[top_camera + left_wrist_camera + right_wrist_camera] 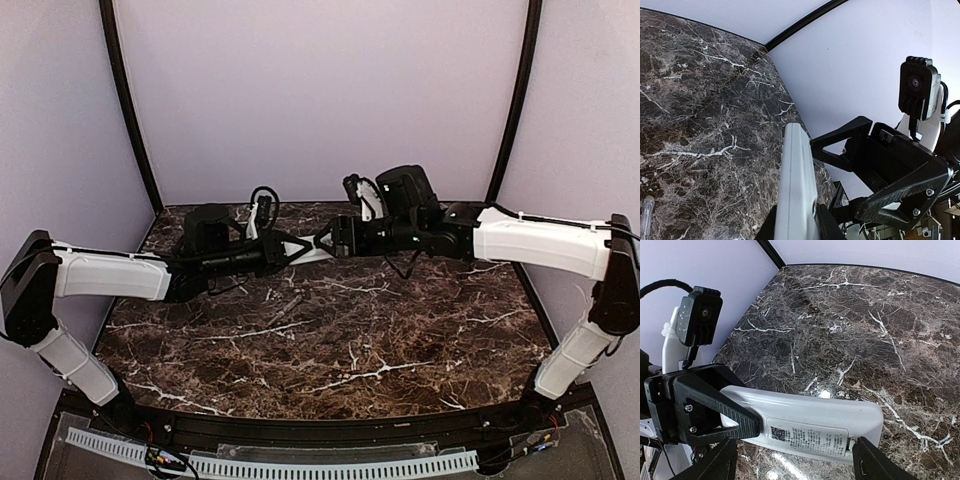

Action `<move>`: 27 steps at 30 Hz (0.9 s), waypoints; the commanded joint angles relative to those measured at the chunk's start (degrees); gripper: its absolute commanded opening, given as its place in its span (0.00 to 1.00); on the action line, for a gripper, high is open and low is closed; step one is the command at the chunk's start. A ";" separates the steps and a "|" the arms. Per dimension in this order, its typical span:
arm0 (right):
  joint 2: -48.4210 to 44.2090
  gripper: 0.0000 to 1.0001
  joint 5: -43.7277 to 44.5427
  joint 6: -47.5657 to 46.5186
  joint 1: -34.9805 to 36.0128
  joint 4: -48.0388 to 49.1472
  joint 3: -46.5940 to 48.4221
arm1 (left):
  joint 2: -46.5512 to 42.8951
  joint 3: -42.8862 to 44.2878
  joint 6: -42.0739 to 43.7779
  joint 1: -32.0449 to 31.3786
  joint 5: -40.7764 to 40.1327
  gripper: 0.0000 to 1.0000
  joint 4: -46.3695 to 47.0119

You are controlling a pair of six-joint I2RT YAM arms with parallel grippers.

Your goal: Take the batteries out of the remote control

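The white remote control (pixel 312 254) hangs in the air over the middle back of the table, between my two grippers. My left gripper (pixel 298 248) is shut on one end of it; in the left wrist view the remote (pixel 797 185) runs edge-on between its fingers. My right gripper (pixel 324 241) is open, its fingers spread along the remote's back (pixel 815 407). One fingertip (pixel 865 455) sits by the end of the labelled battery cover (pixel 807 436), which is in place. The batteries are hidden.
The dark marble table (pixel 330 340) lies below both arms. Purple walls and black frame posts (pixel 130 110) close the back and sides. A slim pale thing (pixel 645 217) lies on the table at the left wrist view's edge; I cannot tell what it is.
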 commanded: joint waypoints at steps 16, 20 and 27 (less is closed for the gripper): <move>7.83 0.82 -3.11 -1.72 1.55 1.83 0.64 | -2.72 0.56 -0.15 -2.27 7.45 0.00 11.72; 7.76 0.82 -7.89 -0.10 0.85 5.62 -1.23 | -2.40 0.50 -0.59 -2.27 7.89 0.00 12.57; 9.15 0.82 -12.60 1.96 0.28 9.58 -2.47 | -2.48 0.47 -1.22 -2.29 8.68 0.00 13.87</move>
